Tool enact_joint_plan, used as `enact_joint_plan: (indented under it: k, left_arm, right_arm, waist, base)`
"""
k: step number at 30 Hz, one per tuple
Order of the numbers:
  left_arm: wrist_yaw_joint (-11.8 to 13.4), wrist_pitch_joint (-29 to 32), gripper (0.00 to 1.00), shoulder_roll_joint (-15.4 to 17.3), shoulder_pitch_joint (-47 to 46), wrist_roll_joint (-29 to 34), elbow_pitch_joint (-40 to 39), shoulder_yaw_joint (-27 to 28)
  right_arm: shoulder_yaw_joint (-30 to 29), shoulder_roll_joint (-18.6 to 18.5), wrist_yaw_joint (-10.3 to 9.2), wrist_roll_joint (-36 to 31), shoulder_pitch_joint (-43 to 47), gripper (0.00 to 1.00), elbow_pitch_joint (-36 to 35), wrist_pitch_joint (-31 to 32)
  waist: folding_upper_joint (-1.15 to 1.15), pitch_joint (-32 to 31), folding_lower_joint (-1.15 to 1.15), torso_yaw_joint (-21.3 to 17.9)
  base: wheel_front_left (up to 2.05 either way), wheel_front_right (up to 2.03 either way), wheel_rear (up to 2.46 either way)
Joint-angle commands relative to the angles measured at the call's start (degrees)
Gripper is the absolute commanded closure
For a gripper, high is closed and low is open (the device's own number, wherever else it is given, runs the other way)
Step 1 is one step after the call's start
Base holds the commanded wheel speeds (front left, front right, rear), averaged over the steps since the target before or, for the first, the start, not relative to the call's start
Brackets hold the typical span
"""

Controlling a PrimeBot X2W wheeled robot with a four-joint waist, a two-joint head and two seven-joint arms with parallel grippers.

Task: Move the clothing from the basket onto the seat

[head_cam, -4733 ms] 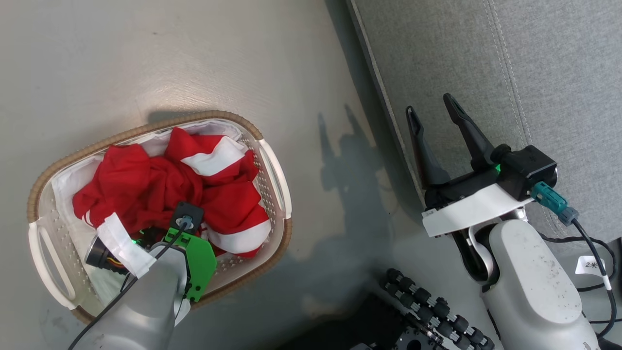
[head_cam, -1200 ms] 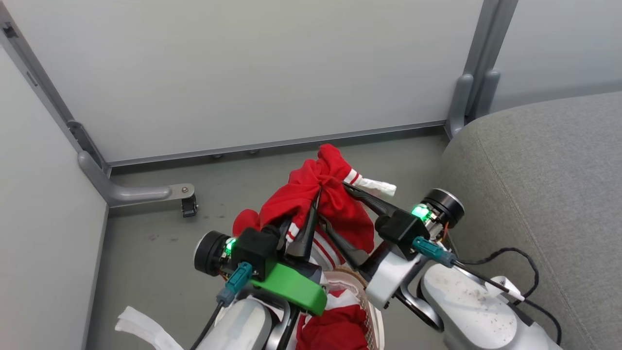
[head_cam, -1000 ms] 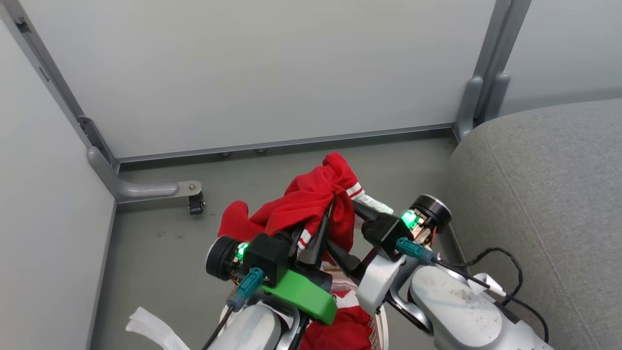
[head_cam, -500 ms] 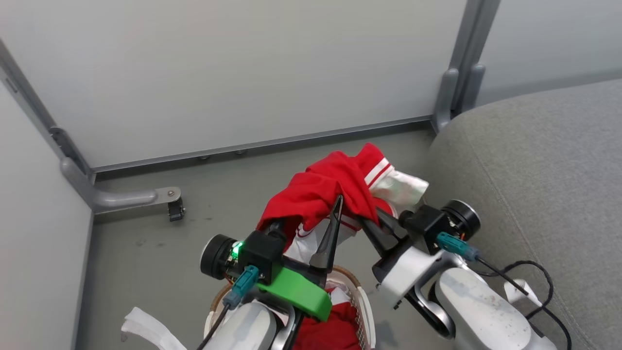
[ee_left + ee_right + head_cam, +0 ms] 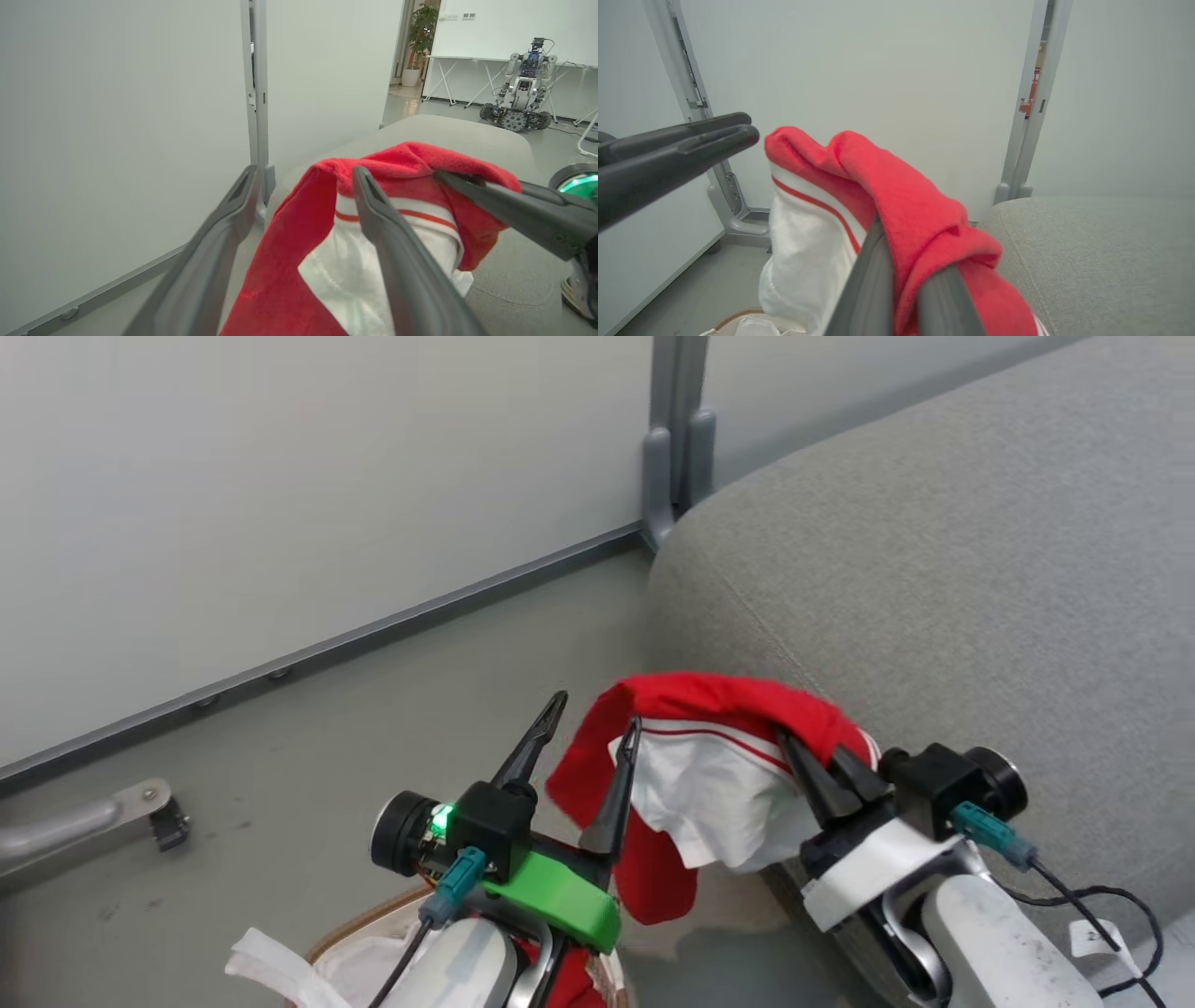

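The red-and-white garment (image 5: pixel 719 784) looks soft, light and floppy, hanging just beside the grey seat (image 5: pixel 934 569). The right gripper (image 5: pixel 812 761) pinches its bunched red fold; the left gripper (image 5: pixel 597 709) gapes wide, holding nothing. Thick folds should hold best

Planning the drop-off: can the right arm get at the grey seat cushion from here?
Probably yes. The right gripper, shut on the red-and-white garment, is beside the seat edge with nothing between them; the left gripper is open.
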Motion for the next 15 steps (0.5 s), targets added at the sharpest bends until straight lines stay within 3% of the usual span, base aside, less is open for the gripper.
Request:
enact_joint_plan:
  k: [1,9,15]
  left_arm:
    - [-0.8,0.0,0.0,0.1,-1.4,0.5,0.4,-0.4]
    - [-3.2,0.0,0.0,0.2,-5.1,-0.8,2.8,-3.0]
    - [-3.1,0.0,0.0,0.2,-5.3,-1.1,4.0,-4.4]
  right_arm:
    - [-1.9,-0.5,-0.08,-0.7,1.3,1.0,-1.2,-0.1]
    - [-10.4,0.3,-0.08,-2.8,6.0,1.0,-5.1,-0.1]
    - [-11.5,-3.0,-0.08,-4.5,3.1,1.0,-4.8,-0.1]
  waist:
    - [0.0,3.4,0.0,-7.5]
    - [0.0,5.9,0.0,-9.0]
    - [0.0,7.1,0.0,-9.5]
  base:
    - [0.0,0.0,0.0]
    - [0.0,0.0,0.0]
    - [0.0,0.0,0.0]
